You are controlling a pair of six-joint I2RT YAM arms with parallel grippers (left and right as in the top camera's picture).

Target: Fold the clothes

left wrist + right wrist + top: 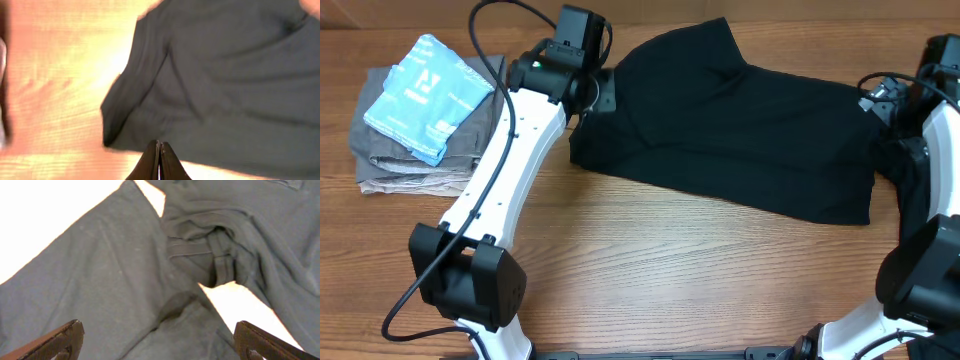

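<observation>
The plain black soft-fabric T-shirt (740,130) lies part-folded, far centre to right on the wooden surface (670,270). Left gripper (159,150) is pressed together at its left edge. Right gripper (157,330) is spread, empty, above its right end. Probably between folds; next needs fresh edge pinches.

The left arm (510,150) is slanting from its base at the near edge toward the far side, with its white link stretched out long. The left gripper (159,150) is pressing its two fingers flat together, tips touching. The right arm (925,150) is bending at the right edge, and the right gripper (157,332) is holding its fingers (67,337) spread wide apart.
</observation>
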